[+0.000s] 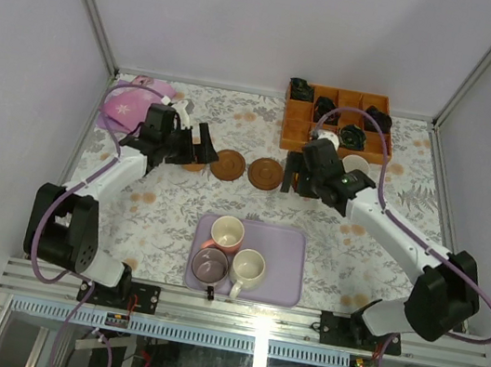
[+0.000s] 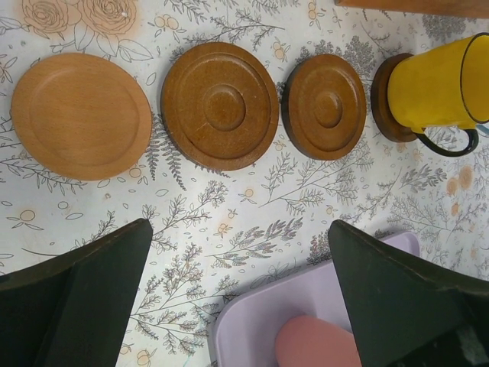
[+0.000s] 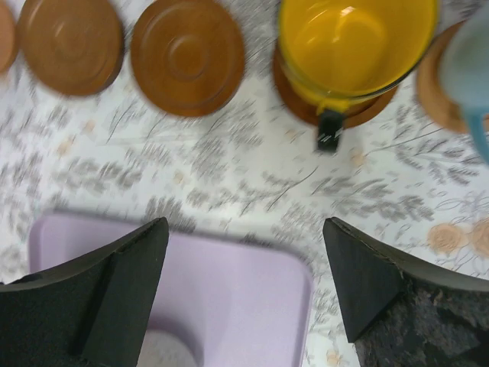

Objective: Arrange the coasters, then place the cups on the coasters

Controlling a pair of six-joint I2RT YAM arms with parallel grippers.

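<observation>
While the right gripper (image 3: 244,229) and left gripper (image 2: 239,225) hang spread and empty, a sloppy right-arm retreat could clip the yellow ceramic mug (image 3: 355,46) sitting on its round brown wooden coaster (image 3: 294,99).

1. Yellow cup (image 3: 355,46): upright on a coaster (image 2: 382,95), just ahead of the right gripper (image 3: 244,229), handle pointing back at it.
2. Light-blue cup (image 3: 472,61): on its own coaster (image 3: 429,73), right of the yellow cup.
3. Three bare brown coasters (image 2: 219,105): in a row ahead of the left gripper (image 2: 238,229), leftmost one paler.
4. Pink cup (image 1: 227,233), purple cup (image 1: 210,265), white cup (image 1: 247,269): upright, clustered behind both grippers.
</observation>
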